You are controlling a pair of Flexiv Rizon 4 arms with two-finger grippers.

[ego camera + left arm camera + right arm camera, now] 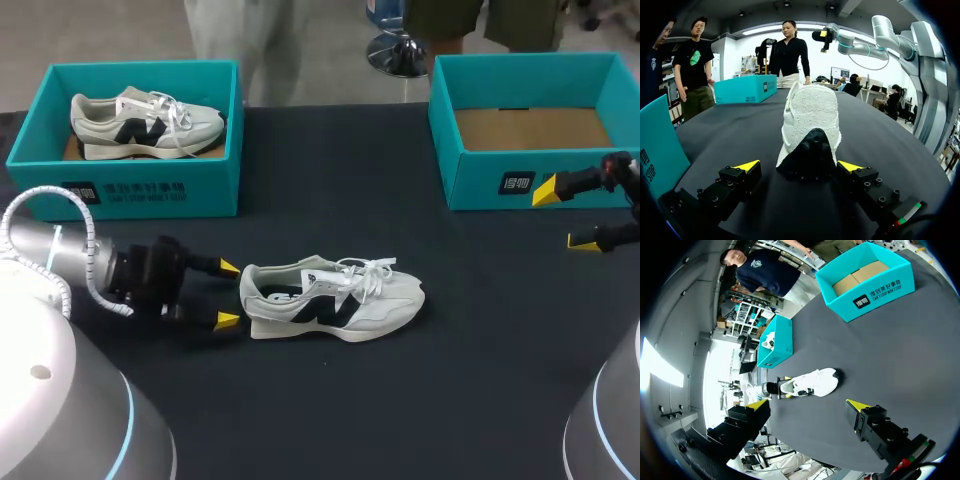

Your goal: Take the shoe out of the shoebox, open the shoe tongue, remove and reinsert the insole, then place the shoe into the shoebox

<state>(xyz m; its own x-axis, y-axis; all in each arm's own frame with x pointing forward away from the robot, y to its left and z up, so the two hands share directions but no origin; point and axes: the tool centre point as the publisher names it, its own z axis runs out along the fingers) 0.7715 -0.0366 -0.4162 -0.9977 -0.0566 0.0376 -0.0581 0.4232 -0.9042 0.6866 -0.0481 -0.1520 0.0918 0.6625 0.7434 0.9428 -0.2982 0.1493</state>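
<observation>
The cream-and-grey lace-up sneaker with a black side mark point(335, 300) is out and standing on the black tabletop point(420, 400), well apart from the empty teal cardboard shoebox point(480, 180) at the far right. The left gripper point(228, 294) is spread either side of its heel without clamping it. The right gripper point(562, 215) hangs spread and empty just in front of that box; tongue, insole and boxing all look yet to be done, I'd say.

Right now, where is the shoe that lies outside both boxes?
In the head view the shoe lies upright on the table near its middle, its heel at the mouth of the open left end effector.
</observation>
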